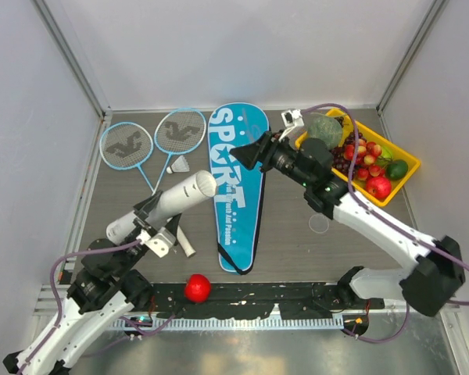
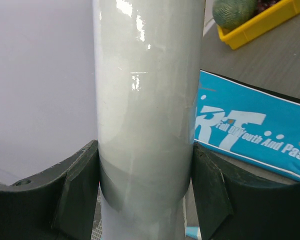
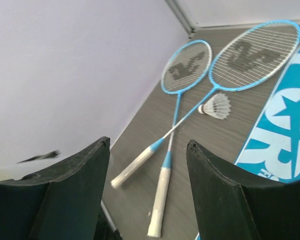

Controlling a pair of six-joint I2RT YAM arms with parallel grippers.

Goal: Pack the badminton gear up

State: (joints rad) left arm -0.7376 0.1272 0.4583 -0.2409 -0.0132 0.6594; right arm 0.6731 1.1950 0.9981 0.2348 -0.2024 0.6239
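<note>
My left gripper (image 1: 152,225) is shut on the white cardboard tube (image 1: 184,195), which is tilted with its open end toward the blue SPORT cover (image 1: 236,180). In the left wrist view the tube (image 2: 145,95) fills the gap between both pads. Two light-blue rackets (image 1: 127,144) (image 1: 180,129) lie crossed at the back left, with one white shuttlecock (image 1: 178,166) by their shafts. My right gripper (image 1: 248,153) hovers open over the cover's upper part, nothing between its fingers. Its wrist view shows the rackets (image 3: 186,65), the shuttlecock (image 3: 216,105) and the white handles (image 3: 160,200) beyond the right gripper (image 3: 148,143).
A yellow tray (image 1: 394,189) of fruit stands at the back right, also seen as the tray (image 2: 260,22) in the left wrist view. A red ball (image 1: 197,287) lies at the near edge. A small clear round lid (image 1: 319,223) rests right of the cover. Grey walls close the sides.
</note>
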